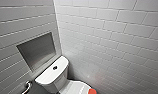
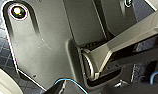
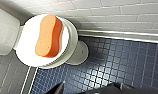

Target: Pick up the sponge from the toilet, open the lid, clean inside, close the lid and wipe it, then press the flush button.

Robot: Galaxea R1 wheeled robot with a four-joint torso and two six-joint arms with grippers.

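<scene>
Right wrist view: sponge point(image 3: 48, 36), orange, lying flat on the closed lid point(image 3: 26, 50) of the toilet point(image 3: 74, 37). Its long axis runs crosswise to the toilet, one end toward the tiled wall point(image 3: 107, 15) beside it. Right gripper point(image 3: 90, 90): well apart from sponge, off the toilet's front above blue floor tiles point(image 3: 125, 62); grip state cannot be told. Left gripper point(image 2: 89, 89): likewise cannot be told. Head view: flush button point(image 1: 55, 67) mid-cistern.
</scene>
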